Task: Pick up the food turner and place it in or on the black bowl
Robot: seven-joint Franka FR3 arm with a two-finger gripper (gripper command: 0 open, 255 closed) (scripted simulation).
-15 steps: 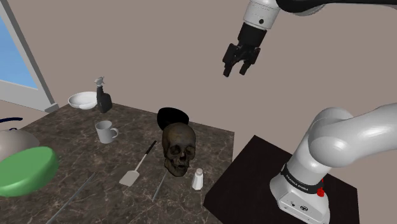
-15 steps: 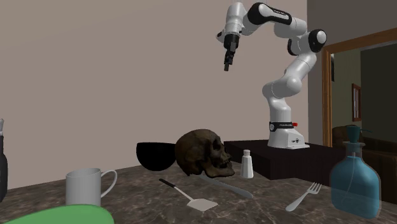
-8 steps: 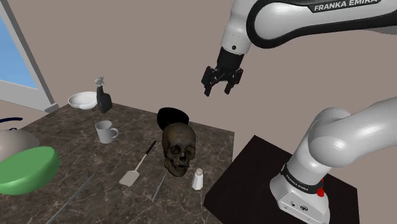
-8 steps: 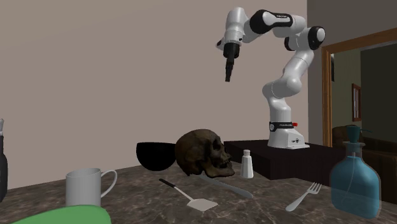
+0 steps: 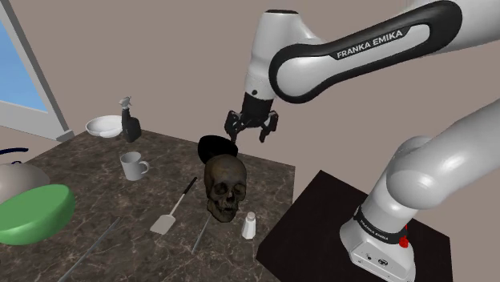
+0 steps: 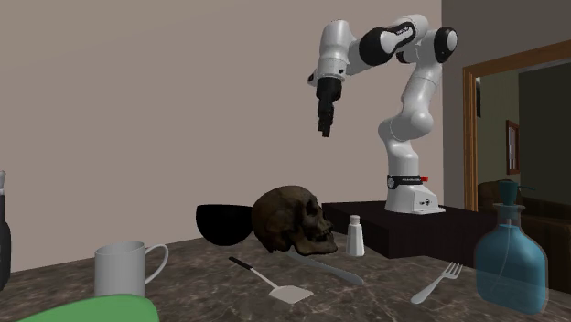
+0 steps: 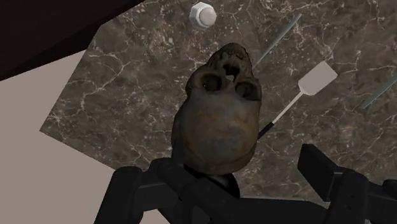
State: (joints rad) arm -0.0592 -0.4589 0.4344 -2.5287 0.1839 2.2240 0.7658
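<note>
Item: white-bladed, black-handled food turner (image 5: 175,207), lying flat on the dark marbled counter (image 5: 96,188) beside a brown skull (image 5: 225,186), untouched. Round black bowl (image 5: 215,146) sits behind the skull. My black two-finger gripper (image 5: 249,134) is aloft, fingers apart, holding nothing. I judge the grasp, carry and placing all outstanding.

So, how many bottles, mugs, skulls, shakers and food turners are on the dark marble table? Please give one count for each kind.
Bottles: 2 (dark spray bottle, blue bottle)
Mug: 1
Skull: 1
Shaker: 1
Food turner: 1
Total: 6
</note>
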